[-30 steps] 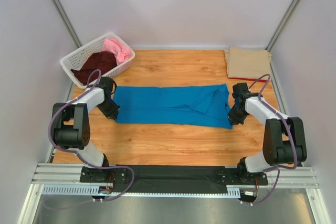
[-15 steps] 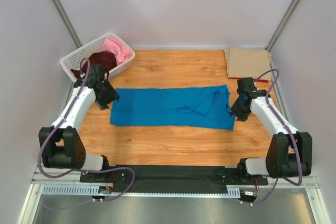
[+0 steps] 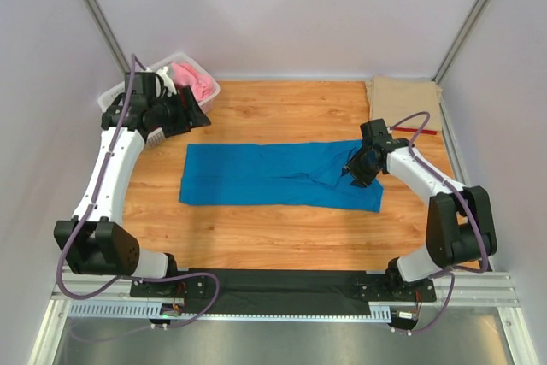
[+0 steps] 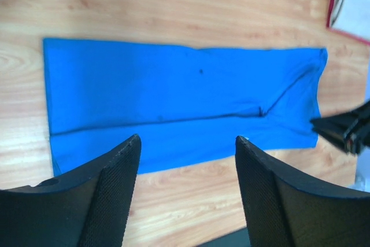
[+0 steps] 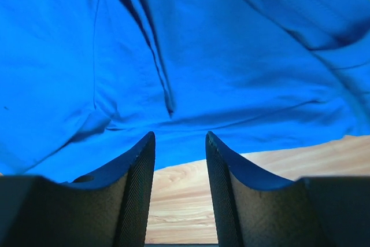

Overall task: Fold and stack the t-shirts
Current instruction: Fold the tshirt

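Observation:
A bright blue t-shirt (image 3: 273,175) lies flat on the wooden table as a long folded strip, its sleeve end bunched at the right. My left gripper (image 3: 198,117) hangs high beside the basket, open and empty, looking down the whole blue t-shirt (image 4: 173,96) between its fingers (image 4: 115,189). My right gripper (image 3: 355,168) hovers low over the shirt's right end, open, with nothing between its pads (image 5: 136,189); blue cloth (image 5: 202,56) fills that view. A folded tan t-shirt (image 3: 403,100) lies at the back right on a red one (image 3: 419,130). A pink t-shirt (image 3: 192,81) sits in the basket.
The white lattice basket (image 3: 175,59) stands at the back left, partly behind my left arm. Grey walls close in the table on three sides. Bare wood (image 3: 282,228) runs between the blue shirt and the black rail (image 3: 282,284) at the near edge.
Both grippers have opened and let go of the blue shirt's ends. My left arm rose and swung back toward the basket. My right gripper moved inward over the shirt's right end.

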`<action>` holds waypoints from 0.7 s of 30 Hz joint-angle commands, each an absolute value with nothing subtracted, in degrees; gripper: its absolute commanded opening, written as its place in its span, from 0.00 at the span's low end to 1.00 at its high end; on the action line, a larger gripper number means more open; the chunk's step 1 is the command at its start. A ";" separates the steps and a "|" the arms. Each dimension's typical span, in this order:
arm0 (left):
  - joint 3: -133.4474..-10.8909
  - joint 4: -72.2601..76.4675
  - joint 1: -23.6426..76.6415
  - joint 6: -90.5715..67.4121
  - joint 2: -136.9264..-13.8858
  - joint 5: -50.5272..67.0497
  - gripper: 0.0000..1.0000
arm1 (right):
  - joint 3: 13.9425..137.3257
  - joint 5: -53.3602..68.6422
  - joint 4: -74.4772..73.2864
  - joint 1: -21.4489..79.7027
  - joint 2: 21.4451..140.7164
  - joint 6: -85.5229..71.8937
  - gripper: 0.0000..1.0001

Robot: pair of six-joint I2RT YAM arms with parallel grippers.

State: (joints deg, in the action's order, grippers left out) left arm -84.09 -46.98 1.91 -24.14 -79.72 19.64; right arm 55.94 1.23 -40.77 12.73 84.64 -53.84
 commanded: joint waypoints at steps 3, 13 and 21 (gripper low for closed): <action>-73.85 -41.76 2.20 -22.24 -79.63 27.95 0.77 | 58.01 3.34 -34.02 14.32 89.12 -59.94 0.42; -63.99 -33.75 2.37 -21.62 -74.97 22.59 0.76 | 58.45 3.08 -30.50 16.08 94.92 -61.79 0.41; -65.48 -35.68 1.85 -21.62 -77.78 23.03 0.73 | 59.32 4.31 -28.74 16.43 96.59 -62.84 0.35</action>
State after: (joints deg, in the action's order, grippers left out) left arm -63.26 -36.84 2.13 -22.76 -77.19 22.39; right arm 56.88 3.66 -31.38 15.97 96.38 -61.28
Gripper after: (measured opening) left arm 0.737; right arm 0.357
